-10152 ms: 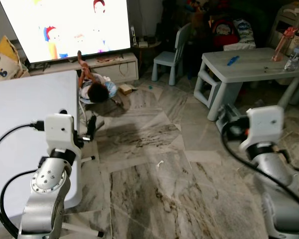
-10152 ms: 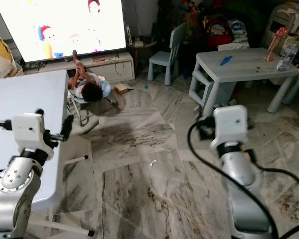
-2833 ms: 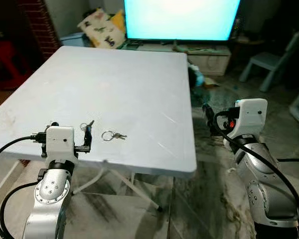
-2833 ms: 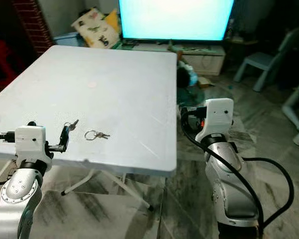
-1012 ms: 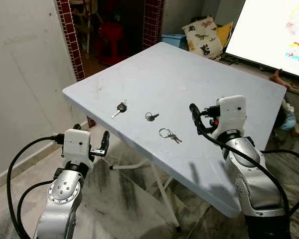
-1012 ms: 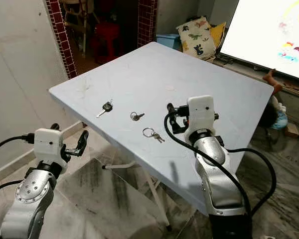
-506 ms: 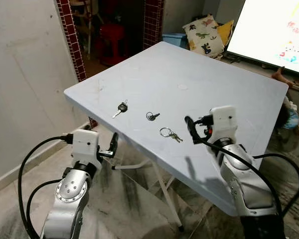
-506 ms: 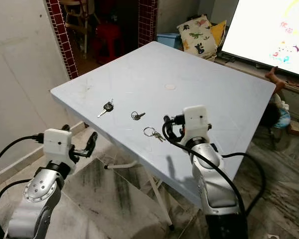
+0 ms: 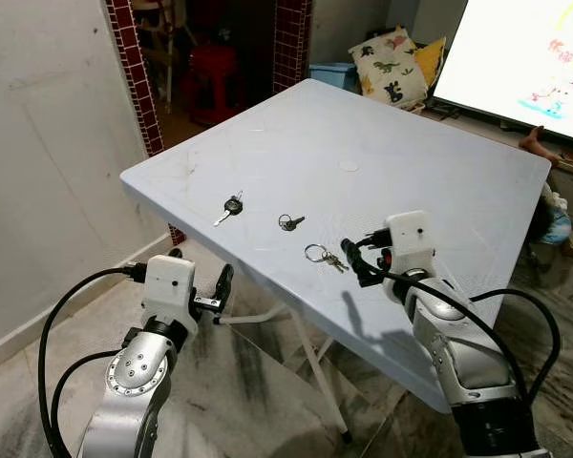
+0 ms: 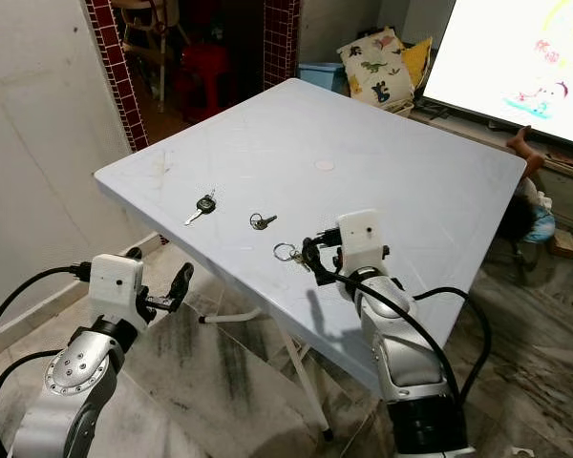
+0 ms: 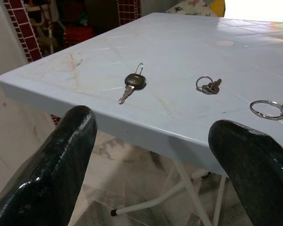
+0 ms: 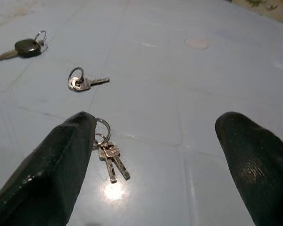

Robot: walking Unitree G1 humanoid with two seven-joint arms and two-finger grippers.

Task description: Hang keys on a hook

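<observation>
Three sets of keys lie on the white folding table (image 9: 392,143): a black-headed key (image 9: 231,206), a small key on a ring (image 9: 288,223), and a ring with two keys (image 9: 323,256). My right gripper (image 9: 353,263) hovers low over the table just right of the two-key ring (image 12: 108,155), open, one finger (image 12: 61,165) close beside the ring. My left gripper (image 9: 223,284) is open in front of the table's near edge, facing the black-headed key (image 11: 132,84).
A plain wall stands on the left, with a red-brick pillar (image 9: 124,57) and a red stool (image 9: 215,76) behind. A lit screen (image 9: 525,48) and a patterned cushion (image 9: 392,57) are beyond the table. A person's limb (image 9: 536,143) shows by the far right edge. White table legs (image 9: 301,329) cross underneath.
My right gripper has come down and to the left, closer to the two-key ring. The left arm has moved a long way and come down in front of the table edge.
</observation>
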